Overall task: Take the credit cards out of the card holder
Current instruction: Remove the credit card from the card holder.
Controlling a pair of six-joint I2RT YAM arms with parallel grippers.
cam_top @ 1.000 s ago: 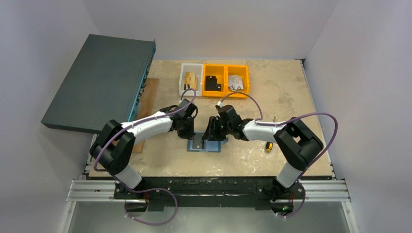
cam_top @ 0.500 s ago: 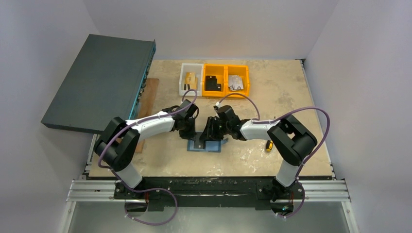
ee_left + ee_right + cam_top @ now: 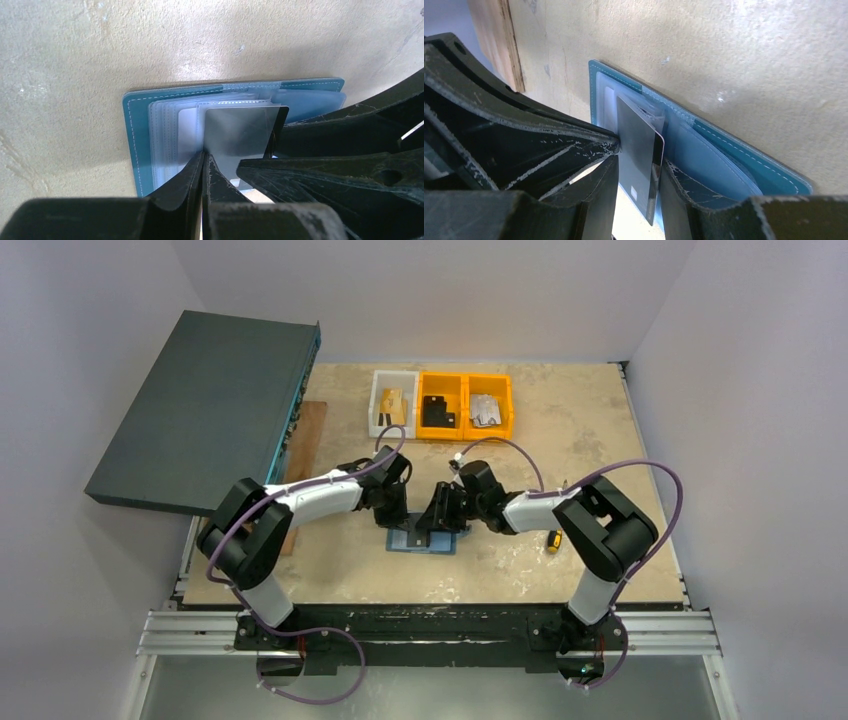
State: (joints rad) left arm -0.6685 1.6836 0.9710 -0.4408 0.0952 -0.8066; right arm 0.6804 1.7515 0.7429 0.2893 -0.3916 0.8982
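Card holder: the card holder [image 3: 134, 145] lies open and flat on the surface [image 3: 570, 440], near the middle, between the two arms; its teal cover is down and its clear sleeves [image 3: 165, 135] face up.
Card: a silvery-grey card [image 3: 240, 130] stands partly out of the sleeves, tilted up from the holder, with its far end inside a sleeve.
Left claw: the left claw [image 3: 202, 167] is pressed together, and it pinches the near left edge of the silvery-grey card.
Right claw: the right claw [image 3: 636, 190] is partly spread, with one of its fingers [image 3: 594, 200] on each side of the card; I cannot tell if they press on it.
Both claws: they are just beside each other, over the holder.
Other cards: a paler card shows inside a sleeve behind the grey one; I cannot tell more about it.
Far edge: a white bin [image 3: 393, 400] and two orange bins [image 3: 466, 406] stand in a row.
Left side: a dark teal box [image 3: 205, 405] rests half off the surface, beside a wooden board [image 3: 302, 455].
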